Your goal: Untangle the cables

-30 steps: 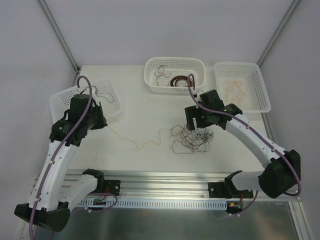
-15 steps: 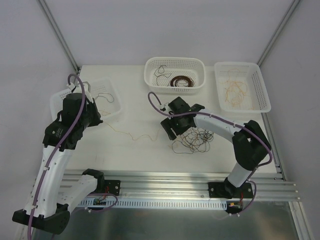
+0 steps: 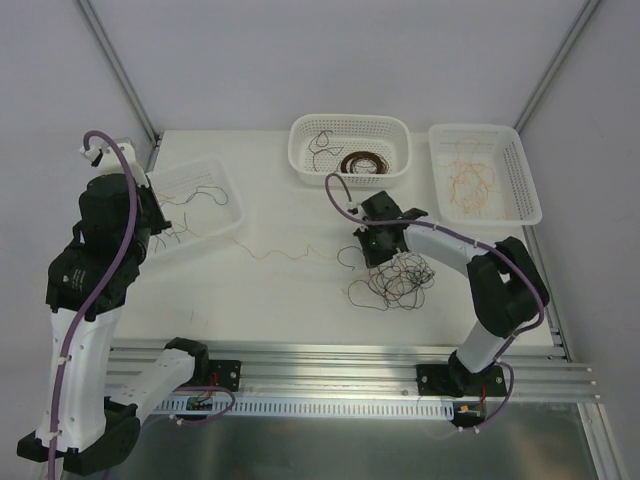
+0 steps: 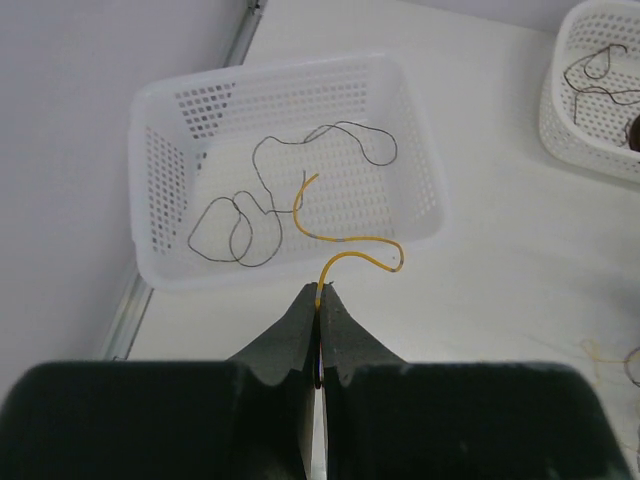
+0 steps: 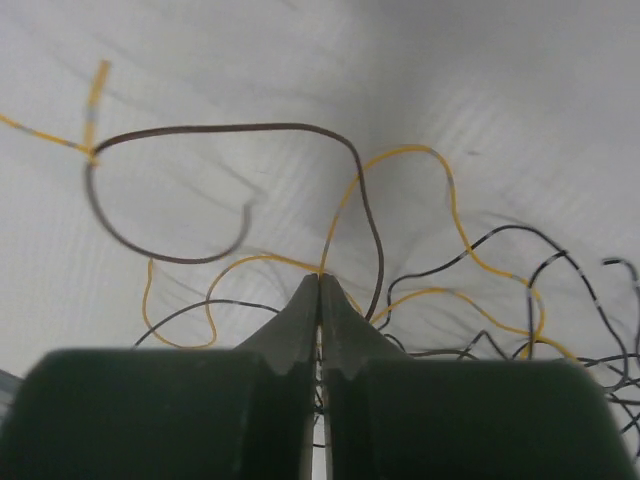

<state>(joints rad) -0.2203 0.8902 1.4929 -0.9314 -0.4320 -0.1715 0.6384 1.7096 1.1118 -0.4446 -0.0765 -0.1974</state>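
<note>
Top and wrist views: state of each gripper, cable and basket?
left gripper: shut on yellow cable, by left basket
right gripper: shut on yellow strand of cable clump
cable clump: tangled, on table
left basket: holds loose dark strands
middle basket: holds dark strand and coil
right basket: holds yellow-tan strands

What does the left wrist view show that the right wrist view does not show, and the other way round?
Only the left wrist view: a white basket with a dark strand lying in it, and the corner of a second basket. Only the right wrist view: a brown loop and tangled black strands. Both: a shut gripper, the left gripper and the right gripper, pinching a yellow strand at its tips.
</note>
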